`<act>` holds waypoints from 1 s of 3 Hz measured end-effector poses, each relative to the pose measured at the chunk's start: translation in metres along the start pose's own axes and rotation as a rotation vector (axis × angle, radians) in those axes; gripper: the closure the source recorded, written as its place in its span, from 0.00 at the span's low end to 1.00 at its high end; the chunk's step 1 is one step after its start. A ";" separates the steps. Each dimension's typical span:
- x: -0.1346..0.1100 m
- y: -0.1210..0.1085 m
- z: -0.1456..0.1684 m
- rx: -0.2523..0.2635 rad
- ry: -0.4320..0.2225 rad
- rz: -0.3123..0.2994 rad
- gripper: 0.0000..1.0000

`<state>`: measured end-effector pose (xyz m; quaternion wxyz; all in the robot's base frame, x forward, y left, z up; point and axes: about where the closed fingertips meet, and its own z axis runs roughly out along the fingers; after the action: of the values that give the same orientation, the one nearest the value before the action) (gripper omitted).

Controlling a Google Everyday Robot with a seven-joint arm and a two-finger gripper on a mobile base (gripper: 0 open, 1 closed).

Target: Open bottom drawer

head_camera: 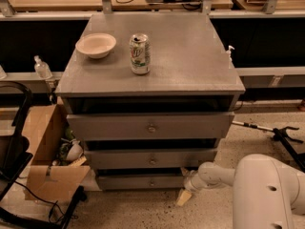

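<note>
— Where does the bottom drawer [133,182] sit?
— Lowest of three in the grey table [190,56], just above the floor. Its front looks shut and is set back under the middle drawer [119,159].
— And the gripper [186,185]?
— Low at the right end of that front, with the arm stretched in from the right. I judge it is held level with the drawer because the pull must run straight outward.
— Has it got the knob [152,180]?
— No. The knob is at the centre of the front, apart from the gripper, to its left. The jaws are spread.
— Anything at risk?
— The can [140,54] and bowl [96,45] stand on top. A smooth pull should leave them be.
</note>
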<state>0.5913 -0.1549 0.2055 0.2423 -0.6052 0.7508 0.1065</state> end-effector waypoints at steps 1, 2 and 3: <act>-0.004 0.001 0.016 -0.032 0.004 -0.006 0.15; -0.010 0.005 0.037 -0.068 -0.014 0.000 0.37; -0.010 0.005 0.037 -0.068 -0.015 0.000 0.62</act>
<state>0.5965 -0.1279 0.1783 0.2270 -0.6123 0.7449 0.1365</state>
